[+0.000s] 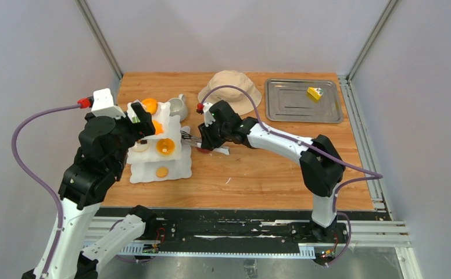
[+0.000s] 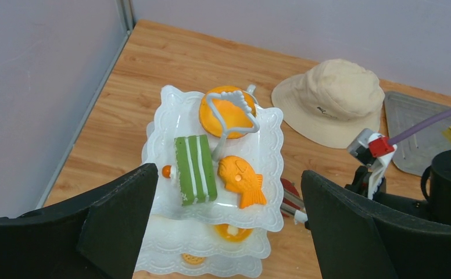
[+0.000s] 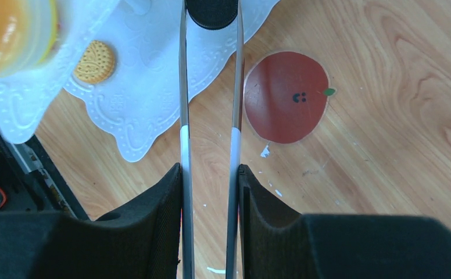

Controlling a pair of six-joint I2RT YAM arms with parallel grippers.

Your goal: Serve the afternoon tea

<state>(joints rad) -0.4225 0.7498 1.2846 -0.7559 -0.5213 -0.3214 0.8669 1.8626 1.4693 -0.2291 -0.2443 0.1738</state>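
The white wavy-edged three-tier stand [image 1: 179,168] stands at the table's left. Its top tier [image 2: 269,174] carries a green striped cake [image 2: 195,168], an orange fish pastry [image 2: 242,180] and a round orange pastry [image 2: 226,110]. My left gripper [image 2: 229,170] hangs open above that tier, holding nothing. My right gripper [image 3: 210,168] is shut on the long metal tongs [image 3: 183,116]. The tongs' tips pinch a dark round piece [image 3: 211,11] over the lowest tier's edge [image 3: 147,87], where a biscuit [image 3: 94,61] lies. A flat red round piece [image 3: 286,96] lies on the wood beside the stand.
A grey mug [image 1: 178,106] stands behind the stand. The beige bucket hat [image 1: 230,90] lies at the back middle. A metal tray [image 1: 293,107] at the back right holds a yellow pastry [image 1: 314,93]. Grey walls close the table's left, back and right.
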